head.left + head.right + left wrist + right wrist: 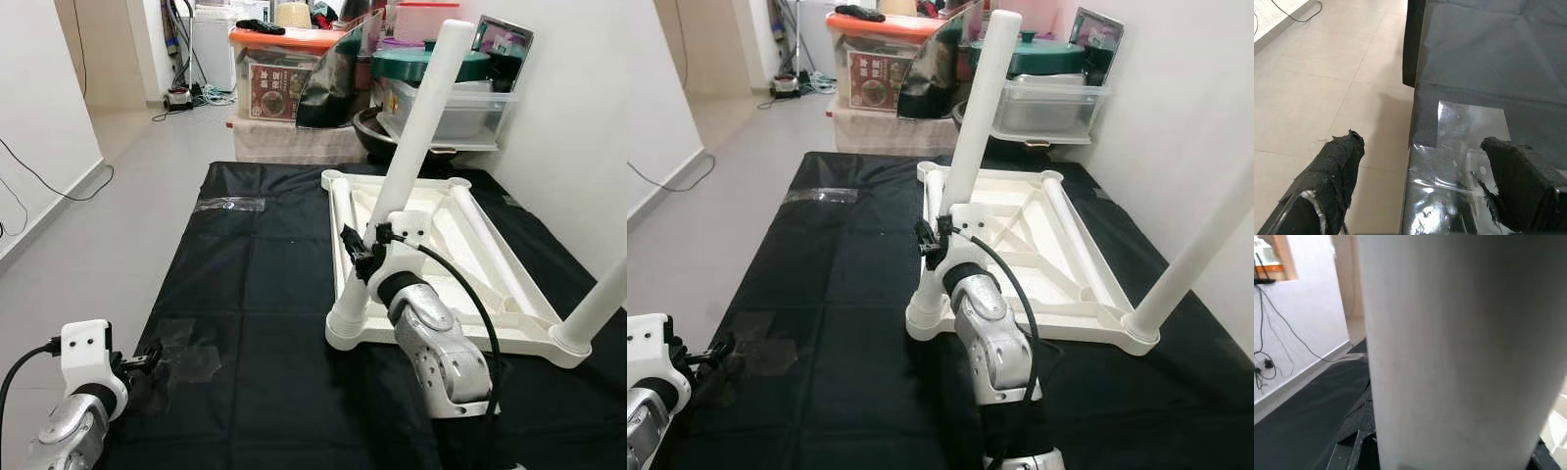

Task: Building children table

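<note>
Leg-fitting step: right gripper fingers clamped on white leg standing in the near-left corner socket of the upturned tabletop on the black mat. Left gripper fingers apart, well left of tabletop. Next, prob. seat the leg fully.

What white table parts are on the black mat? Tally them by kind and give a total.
Upturned tabletop: 1
Legs standing in its near corners: 2
Legs lying inside it: 2
Total: 5
</note>
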{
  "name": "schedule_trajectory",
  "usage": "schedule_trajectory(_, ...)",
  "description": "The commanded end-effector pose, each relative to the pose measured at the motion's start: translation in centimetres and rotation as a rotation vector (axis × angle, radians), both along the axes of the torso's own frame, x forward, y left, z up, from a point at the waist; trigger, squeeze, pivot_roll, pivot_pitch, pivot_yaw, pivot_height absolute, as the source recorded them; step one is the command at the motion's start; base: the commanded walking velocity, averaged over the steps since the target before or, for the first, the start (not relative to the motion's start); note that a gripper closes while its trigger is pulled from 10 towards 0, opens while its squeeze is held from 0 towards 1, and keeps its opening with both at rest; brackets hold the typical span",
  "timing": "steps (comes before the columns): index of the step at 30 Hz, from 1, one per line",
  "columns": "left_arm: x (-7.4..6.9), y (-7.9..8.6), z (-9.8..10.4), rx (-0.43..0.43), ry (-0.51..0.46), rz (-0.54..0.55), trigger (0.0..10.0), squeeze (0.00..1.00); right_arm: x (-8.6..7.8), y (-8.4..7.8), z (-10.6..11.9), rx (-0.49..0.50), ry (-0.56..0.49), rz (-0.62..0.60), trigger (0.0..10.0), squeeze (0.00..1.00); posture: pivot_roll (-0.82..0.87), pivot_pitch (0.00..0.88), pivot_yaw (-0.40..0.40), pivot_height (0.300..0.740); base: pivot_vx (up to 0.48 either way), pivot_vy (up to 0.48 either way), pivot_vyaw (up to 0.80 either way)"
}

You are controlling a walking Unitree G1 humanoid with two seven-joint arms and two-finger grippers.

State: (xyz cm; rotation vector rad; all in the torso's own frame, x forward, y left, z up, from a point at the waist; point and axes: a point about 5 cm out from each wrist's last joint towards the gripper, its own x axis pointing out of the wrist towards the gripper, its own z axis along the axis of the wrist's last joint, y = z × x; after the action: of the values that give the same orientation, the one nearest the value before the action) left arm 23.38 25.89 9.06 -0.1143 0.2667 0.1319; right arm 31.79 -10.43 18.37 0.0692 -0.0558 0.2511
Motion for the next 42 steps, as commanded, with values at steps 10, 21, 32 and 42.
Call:
schedule_trajectory(10,0.6,-0.5,-0.2,-0.013,0.005,-0.021,10.0,0.00,-0.7,1.4,-1.9,-0.059,0.053,0.399,0.0,0.00,0.01,0.000,-0.048,0.740,0.000,0.000,0.00)
schedule_trajectory(21,1.0,-1.0,-0.6,-0.026,0.004,-0.035,10.0,0.00,0.2,1.1,0.1,-0.367,0.028,0.884,0.0,0.00,0.00,0.000,-0.070,0.740,0.000,0.000,0.00)
schedule_trajectory(32,0.5,-1.2,-1.0,-0.052,0.007,-0.013,10.0,0.00,0.8,2.8,0.4,-0.293,0.054,0.887,0.0,0.00,0.02,0.000,-0.094,0.740,0.000,0.000,0.00)
schedule_trajectory(42,0.3,-1.0,-1.1,-0.066,0.007,0.009,10.0,0.00,2.6,1.0,-3.1,-0.040,0.198,0.388,0.0,0.00,0.03,0.000,-0.091,0.740,0.000,0.000,0.00)
